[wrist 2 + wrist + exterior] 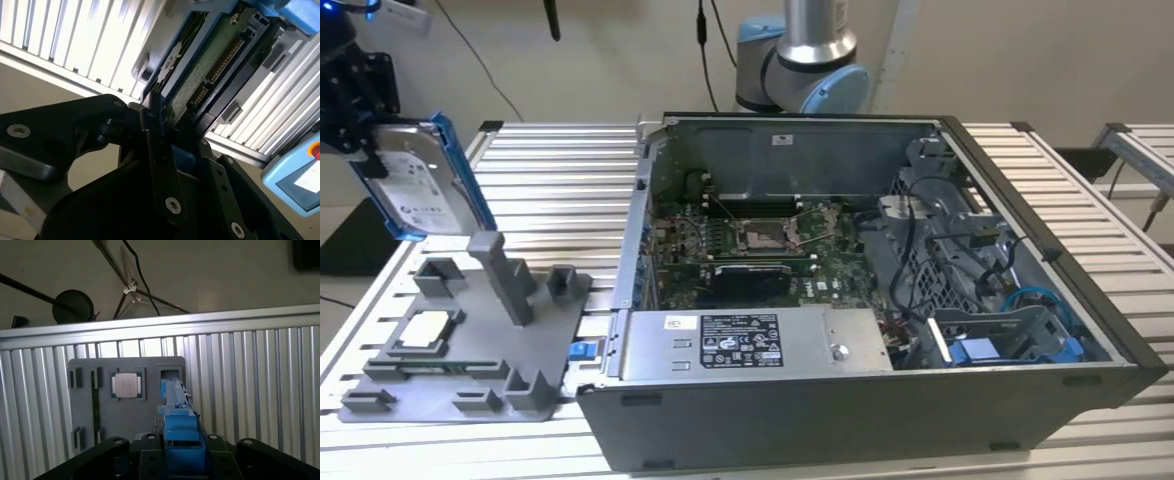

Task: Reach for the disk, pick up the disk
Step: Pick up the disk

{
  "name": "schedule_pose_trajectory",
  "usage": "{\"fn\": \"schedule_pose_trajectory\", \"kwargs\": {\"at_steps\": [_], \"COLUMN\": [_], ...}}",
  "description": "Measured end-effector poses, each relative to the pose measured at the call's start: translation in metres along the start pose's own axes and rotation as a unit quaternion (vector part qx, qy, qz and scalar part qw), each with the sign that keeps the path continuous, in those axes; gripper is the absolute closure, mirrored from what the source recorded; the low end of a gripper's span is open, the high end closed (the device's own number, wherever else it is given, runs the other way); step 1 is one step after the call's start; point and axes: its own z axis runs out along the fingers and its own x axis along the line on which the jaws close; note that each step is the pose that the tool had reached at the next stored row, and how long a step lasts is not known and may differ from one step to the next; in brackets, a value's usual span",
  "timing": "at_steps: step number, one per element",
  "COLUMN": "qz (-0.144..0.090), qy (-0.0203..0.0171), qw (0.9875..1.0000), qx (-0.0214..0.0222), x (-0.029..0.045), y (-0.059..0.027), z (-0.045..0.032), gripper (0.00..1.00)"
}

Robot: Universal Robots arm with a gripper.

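Observation:
The disk (pixel 424 185) is a silver-grey hard drive with a white label and blue rails. In the exterior view it hangs on edge at the far left, clear above the grey fixture (pixel 467 335). My gripper (pixel 368 150) is shut on its upper end. In the second wrist view the black fingers (pixel 156 131) clamp the disk's green circuit-board side (pixel 212 62). In the first wrist view the disk's blue rail (pixel 176 412) sits between the jaws of my gripper (pixel 181 452), high above the fixture (pixel 125 412).
An open computer case (pixel 854 425) takes up the middle of the slatted metal table (pixel 547 170), with a silver box with a black label (pixel 744 342) at its front. A small square silver chip (pixel 424 330) lies on the fixture. The arm's base (pixel 801 60) stands behind the case.

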Motion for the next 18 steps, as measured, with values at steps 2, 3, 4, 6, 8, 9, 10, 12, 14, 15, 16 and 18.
{"fn": "schedule_pose_trajectory", "kwargs": {"at_steps": [2, 3, 4, 6, 8, 9, 10, 12, 14, 15, 16, 18], "qz": [0.0, 0.0, 0.0, 0.0, 0.0, 0.0, 0.0, 0.0, 0.0, 0.0, 0.0, 0.0], "qy": [0.0, 0.0, 0.0, 0.0, 0.0, 0.0, -0.0001, 0.0, 0.0, 0.0, 0.0, 0.0], "qw": [1.0, 1.0, 1.0, 1.0, 1.0, 1.0, 1.0, 1.0, 1.0, 1.0, 1.0, 1.0], "qx": [0.0, 0.0, 0.0, 0.0, 0.0, 0.0, 0.0001, 0.0, 0.0, 0.0001, 0.0, 0.0], "x": [0.0, 0.0, 0.0001, 0.0001, 0.0001, 0.0001, 0.0002, 0.0002, 0.0002, 0.0002, 0.0003, 0.0003], "y": [0.0, 0.0, 0.0, 0.0, 0.0, 0.0, 0.0, 0.0, 0.0, 0.0, 0.0, 0.0], "z": [-0.0051, -0.0076, -0.01, -0.0147, -0.0195, -0.0219, -0.0245, -0.03, -0.0355, -0.0381, -0.0408, -0.0461], "gripper": [1.0, 1.0, 1.0, 1.0, 1.0, 1.0, 1.0, 1.0, 1.0, 1.0, 1.0, 1.0]}}
